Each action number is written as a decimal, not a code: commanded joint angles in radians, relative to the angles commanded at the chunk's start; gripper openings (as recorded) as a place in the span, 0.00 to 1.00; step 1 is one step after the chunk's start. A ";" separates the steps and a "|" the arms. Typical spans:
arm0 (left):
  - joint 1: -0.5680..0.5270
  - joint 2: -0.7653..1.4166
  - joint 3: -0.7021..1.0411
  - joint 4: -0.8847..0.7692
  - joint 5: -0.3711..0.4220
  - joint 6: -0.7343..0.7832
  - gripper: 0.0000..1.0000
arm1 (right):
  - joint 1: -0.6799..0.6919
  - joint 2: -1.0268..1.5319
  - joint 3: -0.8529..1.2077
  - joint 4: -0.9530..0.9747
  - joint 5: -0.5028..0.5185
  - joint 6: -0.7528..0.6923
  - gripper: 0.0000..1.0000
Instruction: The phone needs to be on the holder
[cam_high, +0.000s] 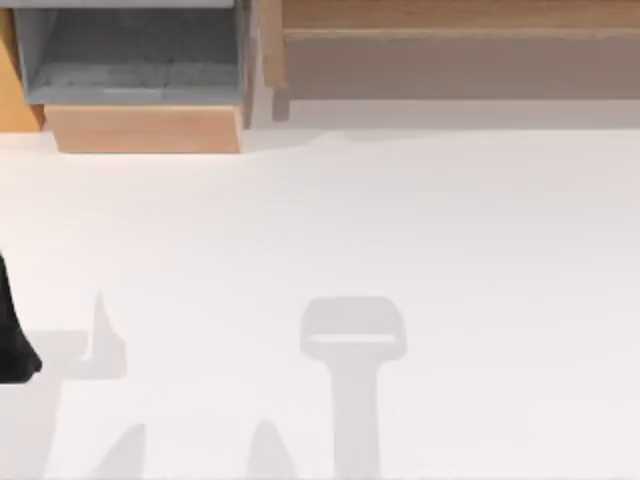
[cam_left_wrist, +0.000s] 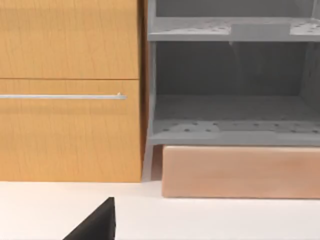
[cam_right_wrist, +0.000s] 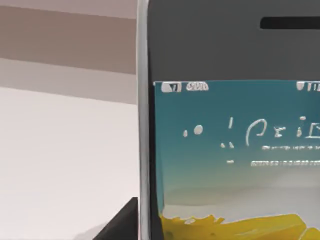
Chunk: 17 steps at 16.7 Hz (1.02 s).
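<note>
Close before the right wrist, phone (cam_right_wrist: 230, 150) shows unreadable writing.

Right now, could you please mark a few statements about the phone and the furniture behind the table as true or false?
1. The phone has a lit screen, teal above yellow. True.
2. The grey shelf unit stands at the table's far right. False: it stands at the far left.
3. The shelf unit rests on a wooden base. True.
4. The wooden cabinet has a round knob. False: it has a long silver bar handle.
</note>
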 joint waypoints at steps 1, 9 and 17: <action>0.000 0.000 0.000 0.000 0.000 0.000 1.00 | 0.000 0.000 0.000 0.000 0.000 0.000 0.00; 0.000 0.000 0.000 0.000 0.000 0.000 1.00 | 0.043 0.014 -0.007 0.056 0.041 0.046 0.00; 0.000 0.000 0.000 0.000 0.000 0.000 1.00 | 0.116 0.112 0.005 0.202 0.090 0.123 0.00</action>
